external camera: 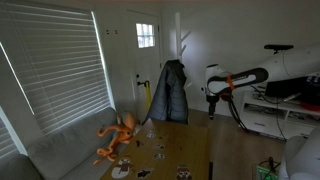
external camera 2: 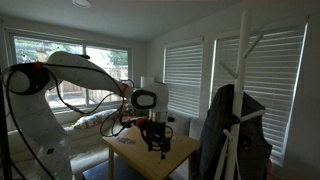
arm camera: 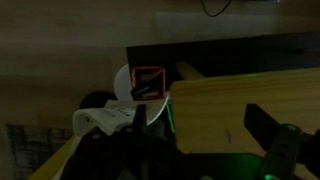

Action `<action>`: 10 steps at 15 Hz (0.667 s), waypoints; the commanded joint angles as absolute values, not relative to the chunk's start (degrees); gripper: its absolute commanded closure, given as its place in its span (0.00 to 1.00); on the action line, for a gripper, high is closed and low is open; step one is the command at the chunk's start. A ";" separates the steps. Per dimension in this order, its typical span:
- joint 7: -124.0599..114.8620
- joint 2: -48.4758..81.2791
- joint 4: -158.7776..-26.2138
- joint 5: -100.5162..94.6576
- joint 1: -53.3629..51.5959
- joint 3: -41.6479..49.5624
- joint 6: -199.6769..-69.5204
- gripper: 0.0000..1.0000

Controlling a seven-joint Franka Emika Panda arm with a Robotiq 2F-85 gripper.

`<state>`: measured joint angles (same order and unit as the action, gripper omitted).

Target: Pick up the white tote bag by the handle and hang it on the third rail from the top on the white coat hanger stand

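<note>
The tote bag is hard to find from here. The only candidate is a pale white shape (arm camera: 128,88) with a small red square on it, seen dimly in the wrist view just off the edge of the desk (external camera 2: 182,151). Whether that is the bag, I cannot tell.

If it is cloth, it should be light, soft and floppy, sagging as soon as it lifts. My guess is that the loop of the handle is the place to take it, so the body hangs free below and the loop stays open for a peg.

The arm (external camera 2: 70,68) arches up from its base and bends over, the wrist pointing down above the desk. The fingers (arm camera: 268,133) hang low over the wood, and the wrist view, though dark, shows they are spread wide apart.

The white coat stand (external camera 2: 245,60) is well apart from the arm, with a dark jacket (external camera 2: 236,135) draped over its lower part. That may crowd the 3rd rail.
</note>
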<state>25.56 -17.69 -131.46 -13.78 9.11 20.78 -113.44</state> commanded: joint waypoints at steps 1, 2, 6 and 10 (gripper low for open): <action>21.11 -9.70 -126.21 -18.42 12.14 19.56 -122.76 0.00; 19.86 -7.89 -125.40 -19.89 12.87 19.55 -126.35 0.00; 19.97 -7.40 -125.85 -19.19 13.76 19.16 -128.50 0.00; 19.62 -6.53 -124.93 -19.32 13.84 18.98 -128.63 0.00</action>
